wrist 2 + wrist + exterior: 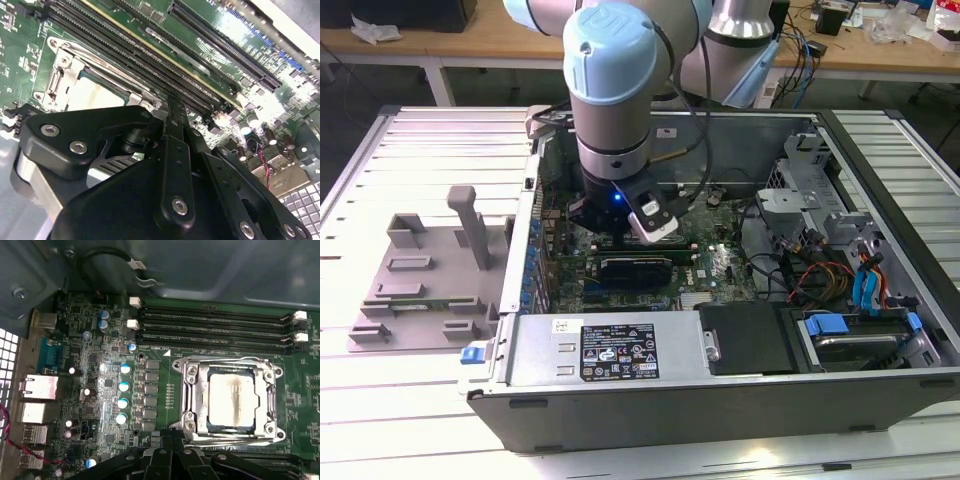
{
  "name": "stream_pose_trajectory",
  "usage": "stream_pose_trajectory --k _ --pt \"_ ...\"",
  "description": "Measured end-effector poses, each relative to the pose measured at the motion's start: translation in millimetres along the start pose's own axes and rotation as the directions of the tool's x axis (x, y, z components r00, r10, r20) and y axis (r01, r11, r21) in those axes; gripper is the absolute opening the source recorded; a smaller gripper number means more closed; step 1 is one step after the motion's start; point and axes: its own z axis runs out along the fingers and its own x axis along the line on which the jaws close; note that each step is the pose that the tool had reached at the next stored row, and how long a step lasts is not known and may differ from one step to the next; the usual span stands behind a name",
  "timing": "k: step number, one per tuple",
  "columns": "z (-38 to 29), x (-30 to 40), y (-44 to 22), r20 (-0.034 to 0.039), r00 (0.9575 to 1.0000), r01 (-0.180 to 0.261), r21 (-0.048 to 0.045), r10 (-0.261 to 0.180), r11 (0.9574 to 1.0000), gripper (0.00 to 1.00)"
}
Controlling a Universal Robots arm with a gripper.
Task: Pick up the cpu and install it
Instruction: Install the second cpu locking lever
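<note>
1. The cpu (234,399) sits flat inside the socket frame (192,390) on the motherboard (90,365) — square with the frame's opening, not tilted. Judged from this: already seated, with the frame's metal bracket lying around its edges.

2. Gripper (172,117) hangs low over the board, inside the open computer case (720,395). In the exterior view the arm (610,80) comes straight down into the case, with the gripper (625,230) hidden under the wrist; in the first wrist view the black linkage (172,460) stands just beside the socket, apart from the chip.

3. Fingers: in the second wrist view the two black links meet at a narrow tip with nothing between them — I judge them clenched and empty. The tip's contact with the board cannot be told.

4. Materials: cpu top plate is dull silvery metal with a pale, smeared sheen; frame is bright stamped steel with a screw at each corner; the board is green, crowded with small round capacitors (123,386).

5. Long black memory slots (215,325) run parallel beside the socket, with white latches at their ends.

6. The case lies on its side on a ribbed pale worktop (380,350), so the board faces up to the arm. A grey moulded fixture (430,270) stands on the worktop at the exterior view's left, near the case.
</note>
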Motion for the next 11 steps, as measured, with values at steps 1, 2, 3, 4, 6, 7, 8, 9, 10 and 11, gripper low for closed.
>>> stream_pose_trajectory --k 1,2,3,4,6,7,8,9,10,11 --pt "0.6 0.0 0.8 -0.0001 1.0000 0.002 -0.0039 -0.002 1.0000 0.11" --pt "1.9 0.0 2.3 -0.0006 1.0000 0.007 -0.0079 -0.007 0.9999 0.11" --pt "4.1 -0.1 2.5 -0.0008 1.0000 0.010 -0.0087 -0.010 0.9999 0.11" --pt "5.2 0.1 2.2 -0.0011 0.9999 0.011 -0.0082 -0.011 0.9999 0.11" --pt "5.3 0.2 2.2 -0.0010 0.9999 0.011 -0.0074 -0.011 0.9999 0.11" --pt "4.4 0.5 2.5 0.0007 0.9999 0.011 -0.0058 -0.011 0.9999 0.11" --pt "-0.9 0.2 3.4 0.0027 0.9999 0.012 -0.0001 -0.012 0.9999 0.11" --pt "-6.4 -0.1 5.2 0.0022 0.9999 0.012 0.0050 -0.012 0.9999 0.11" --pt "-6.9 -2.1 8.4 0.0011 0.9999 0.013 0.0190 -0.013 0.9997 0.11" --pt "-6.2 -5.4 13.0 -0.0003 0.9999 0.013 0.0344 -0.013 0.9993 0.11"
